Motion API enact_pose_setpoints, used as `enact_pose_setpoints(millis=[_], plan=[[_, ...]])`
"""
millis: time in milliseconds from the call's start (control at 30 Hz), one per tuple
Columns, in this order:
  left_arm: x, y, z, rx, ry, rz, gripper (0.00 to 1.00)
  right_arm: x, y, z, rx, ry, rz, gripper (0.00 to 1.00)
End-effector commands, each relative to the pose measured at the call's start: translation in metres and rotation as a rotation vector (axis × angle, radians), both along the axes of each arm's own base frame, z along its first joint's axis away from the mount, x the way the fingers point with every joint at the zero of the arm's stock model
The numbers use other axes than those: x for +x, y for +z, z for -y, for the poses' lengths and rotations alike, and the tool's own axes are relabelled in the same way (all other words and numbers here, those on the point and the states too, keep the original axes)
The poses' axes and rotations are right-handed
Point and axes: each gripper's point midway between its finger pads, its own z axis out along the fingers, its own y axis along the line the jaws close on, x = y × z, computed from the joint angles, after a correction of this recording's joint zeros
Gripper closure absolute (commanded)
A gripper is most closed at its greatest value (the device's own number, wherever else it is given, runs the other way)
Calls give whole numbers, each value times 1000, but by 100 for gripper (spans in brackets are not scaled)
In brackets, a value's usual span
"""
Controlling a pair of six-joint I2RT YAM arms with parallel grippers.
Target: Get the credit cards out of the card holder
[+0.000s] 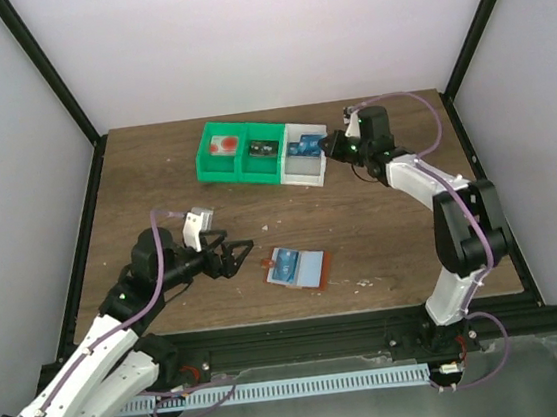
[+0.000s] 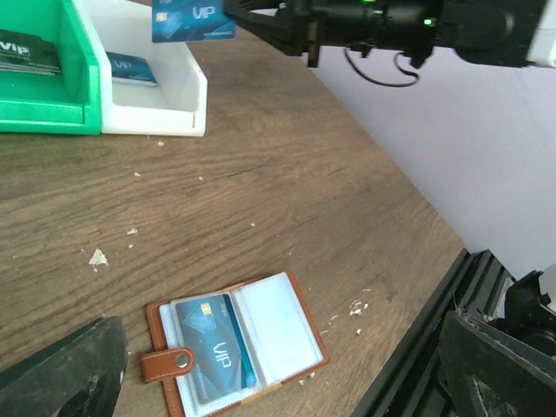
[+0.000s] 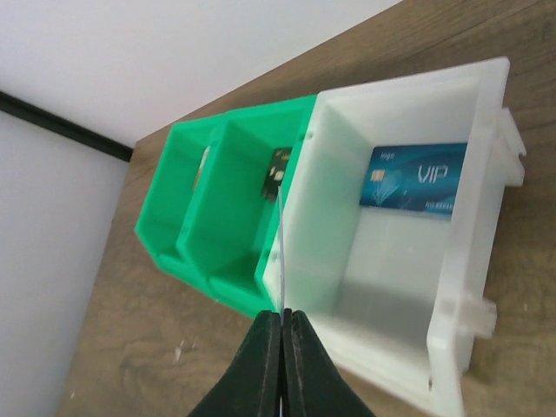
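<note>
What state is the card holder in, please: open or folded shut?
Open. The card holder lies spread flat on the table, both inner panels facing up, with a blue card in one pocket.

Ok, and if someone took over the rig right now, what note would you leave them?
Left tool: open, empty, just left of the card holder.
Right tool: shut on the held card, a blue one, edge-down over the white bin.
Done: a binned card, also blue, lies in the white bin.
Left: release the held card into the bin, then pull the remaining card from the open card holder's left pocket.
</note>
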Motion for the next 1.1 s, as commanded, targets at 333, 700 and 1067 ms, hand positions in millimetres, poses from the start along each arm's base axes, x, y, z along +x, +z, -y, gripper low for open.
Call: enact_pose_setpoints(millis=[333,700,1067], plan=[[-2,11,-5,0,9,57,0,75,-53,-5,-21,-92,-216,100],[-1,8,-5,1,11,47,0,102,-64,-15,13,-90,-214,100],[-2,8,-5,-5,8,51,0,123,-92,-21,2,-87,-280,97]])
